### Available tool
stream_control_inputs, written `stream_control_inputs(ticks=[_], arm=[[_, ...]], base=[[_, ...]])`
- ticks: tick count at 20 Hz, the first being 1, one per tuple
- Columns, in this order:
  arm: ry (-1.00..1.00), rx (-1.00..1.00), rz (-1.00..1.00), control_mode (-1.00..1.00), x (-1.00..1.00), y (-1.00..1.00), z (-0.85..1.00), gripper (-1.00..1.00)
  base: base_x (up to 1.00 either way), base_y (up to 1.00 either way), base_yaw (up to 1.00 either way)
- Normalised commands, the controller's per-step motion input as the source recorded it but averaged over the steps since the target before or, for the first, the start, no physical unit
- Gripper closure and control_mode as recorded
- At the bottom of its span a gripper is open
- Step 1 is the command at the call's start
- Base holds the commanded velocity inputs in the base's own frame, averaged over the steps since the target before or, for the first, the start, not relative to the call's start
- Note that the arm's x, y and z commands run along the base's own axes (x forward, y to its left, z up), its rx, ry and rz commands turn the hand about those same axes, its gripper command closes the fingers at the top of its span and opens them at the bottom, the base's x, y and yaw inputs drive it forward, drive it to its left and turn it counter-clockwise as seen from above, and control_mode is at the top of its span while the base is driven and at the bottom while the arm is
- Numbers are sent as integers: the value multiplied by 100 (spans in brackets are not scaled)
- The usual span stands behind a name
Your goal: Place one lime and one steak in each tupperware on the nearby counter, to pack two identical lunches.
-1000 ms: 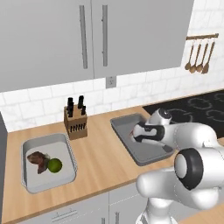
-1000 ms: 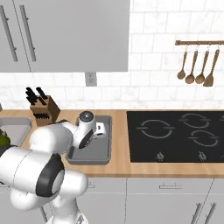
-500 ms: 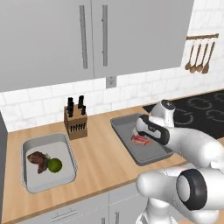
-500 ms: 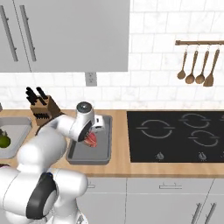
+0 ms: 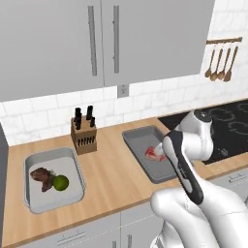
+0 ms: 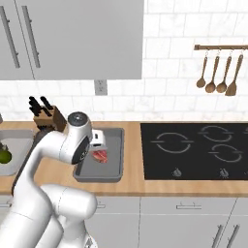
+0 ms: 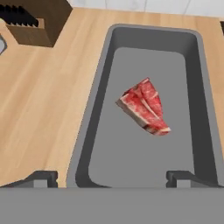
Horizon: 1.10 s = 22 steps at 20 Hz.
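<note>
A second ago the two-finger gripper (image 7: 111, 176) sat low over the right-hand shallow grey tupperware tray (image 5: 138, 145) with the red-pink, white-streaked steak (image 7: 144, 106) at its tips; now the steak lies loose on the tray floor and the gripper has lifted clear of it. The jaws stand wide apart, holding nothing, and the steak sits between and beyond the two dark fingertips (image 7: 41, 177) in the hand view, not touching either. On the light-brown wooden counter (image 5: 111, 169), the left-hand grey tupperware tray (image 5: 77, 167) holds the dark brown lumpy steak (image 5: 42, 177) with the small round green lime (image 5: 60, 182) just beside it. A wooden knife block (image 5: 84, 136) stands between the two trays. No writing or brand can be read anywhere.
</note>
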Motion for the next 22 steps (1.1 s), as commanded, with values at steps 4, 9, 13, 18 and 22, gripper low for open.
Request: stream_control_inputs(ticks=[4,9,13,18,22], arm=[[-6,0,-5,-100,-100,17,40,-100],[-19,0,-13,-100,-93,3,55,-100],[-19,0,-13,-100,-85,0,36,-100],[0,0,0,100,0,0,0,-100],[0,0,0,100,0,0,0,-100]], base=[[0,0,0],[0,0,0],[0,0,0],[-100,3,-4],[-100,22,0]])
